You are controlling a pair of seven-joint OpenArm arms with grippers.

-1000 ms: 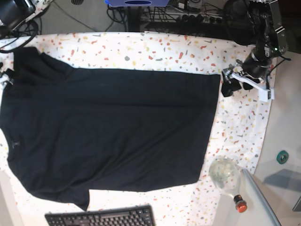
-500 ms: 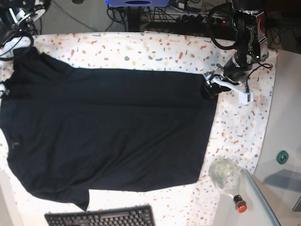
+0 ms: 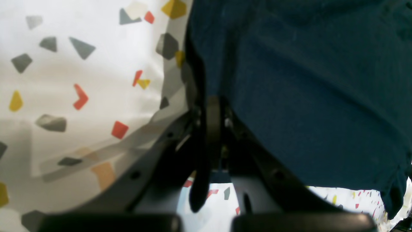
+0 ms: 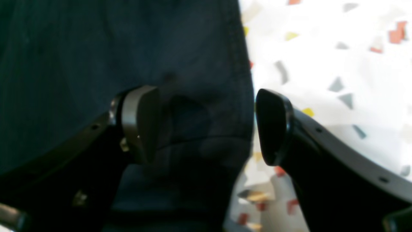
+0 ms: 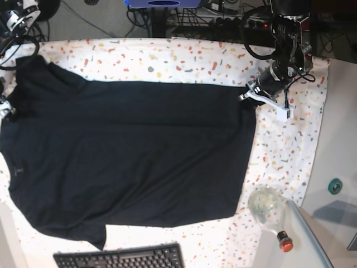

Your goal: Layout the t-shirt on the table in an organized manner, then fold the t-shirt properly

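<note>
Plain black soft-fabric t-shirt (image 5: 128, 156) spread flat across the wide table clad in white cloth flecked with red, yellow and grey (image 5: 184, 58), covering most of the surface from the left edge toward the right; collar end toward the left edge, hem toward the right edge.

Left gripper (image 3: 210, 109) down at the hem corner near the table's far right corner, jaws pressed together on the shirt's edge; in the left wrist view the dark cloth runs right into the closed pads, with speckled tablecloth just beside. Grip looks narrow, taking only the very edge of the hem.

Right gripper (image 4: 206, 125) at the shirt's far left corner, by the sleeve, jaws standing well apart, one finger over dark fabric, the other over bare tablecloth, the stitched edge lying between. Nothing clamped yet on that side.

Risks from here, as a judgement: pulling with one side held and the other free would drag the shirt askew and wrinkle it. A thin pinch on the hem could slip out under tension. Pads pressed low could also catch the tablecloth along with the shirt and bunch it. Closing the right jaws too far outboard would miss the edge altogether.
</note>
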